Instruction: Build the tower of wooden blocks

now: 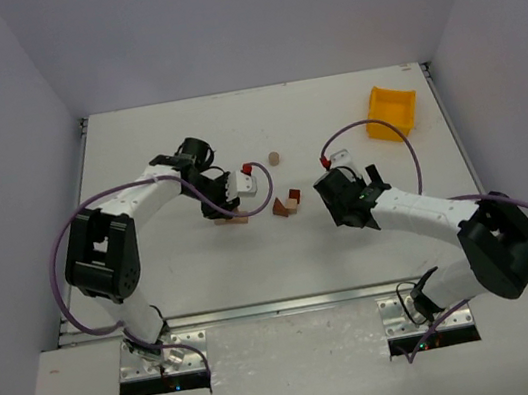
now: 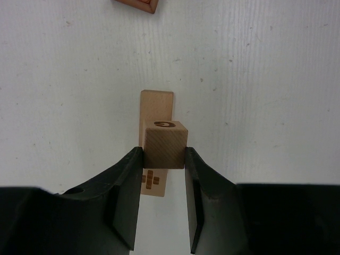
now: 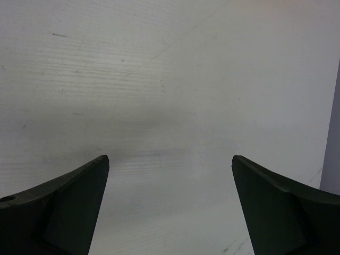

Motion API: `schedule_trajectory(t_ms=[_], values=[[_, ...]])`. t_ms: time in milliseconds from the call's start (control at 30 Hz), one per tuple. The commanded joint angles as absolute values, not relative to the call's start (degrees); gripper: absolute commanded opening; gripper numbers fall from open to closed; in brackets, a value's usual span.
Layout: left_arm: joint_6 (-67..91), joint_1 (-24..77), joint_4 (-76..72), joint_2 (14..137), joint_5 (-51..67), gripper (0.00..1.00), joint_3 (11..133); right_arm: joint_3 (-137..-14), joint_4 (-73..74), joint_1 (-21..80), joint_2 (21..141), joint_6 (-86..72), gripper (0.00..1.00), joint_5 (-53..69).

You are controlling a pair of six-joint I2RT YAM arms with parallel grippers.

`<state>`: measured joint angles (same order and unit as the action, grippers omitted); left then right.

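My left gripper (image 2: 163, 154) is shut on a pale wooden cube (image 2: 166, 143) with a ring mark on its top face. The cube sits over a pale flat bar (image 2: 156, 107) that lies on the table and carries a cross mark at its near end; whether cube and bar touch I cannot tell. From above, the left gripper (image 1: 230, 206) hangs over that bar (image 1: 230, 220). A small group of reddish-brown and tan blocks (image 1: 286, 204) lies to its right, and a little tan piece (image 1: 275, 158) stands alone farther back. My right gripper (image 3: 170, 159) is open over bare table.
A yellow plastic bin (image 1: 391, 110) sits at the back right. A reddish-brown block's corner (image 2: 137, 4) shows at the top edge of the left wrist view. The right arm (image 1: 345, 196) hovers just right of the block group. Grey walls enclose the table.
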<state>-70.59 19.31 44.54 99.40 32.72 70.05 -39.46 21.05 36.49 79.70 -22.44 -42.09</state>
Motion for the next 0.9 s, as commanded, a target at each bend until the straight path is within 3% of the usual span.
schedule_trajectory(t_ms=[0,867], values=[[-71.7,18.4,42.6,100.2,33.9,0.05,70.0,-41.5,19.6,36.3,79.7,-22.7,0.99,-43.3],[-71.6,18.2,42.2,101.2,33.0,0.12,69.9,-41.5,20.1,36.3,80.8,-23.1,0.99,-42.9]])
